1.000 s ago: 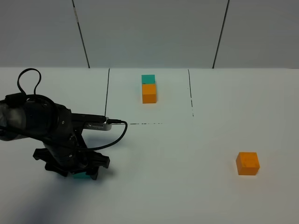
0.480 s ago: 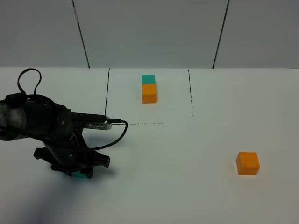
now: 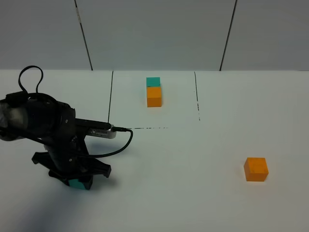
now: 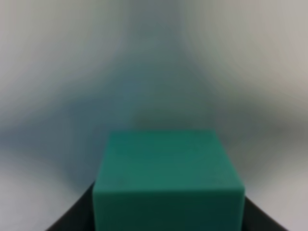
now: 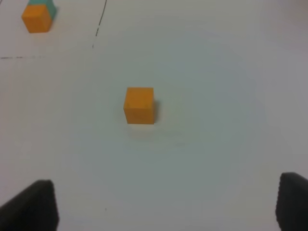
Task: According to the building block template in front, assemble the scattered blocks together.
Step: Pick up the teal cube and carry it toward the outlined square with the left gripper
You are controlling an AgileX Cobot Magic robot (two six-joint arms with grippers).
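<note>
Left fingers point(image 4: 79, 216): clamped on teal cube point(image 4: 168, 183).
Right fingers point(image 5: 33, 207): wide; orange cube point(image 5: 139, 105) ahead, well apart.

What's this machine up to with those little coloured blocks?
A two-armed robot is meant to copy the template pair, teal joined to orange, at the far side of the white table. Its left tool is shut on the loose teal cube, low by the table's surface. The loose orange cube sits alone on the right, and the right tool is open and clear of it. The two cubes are not yet joined.
</note>
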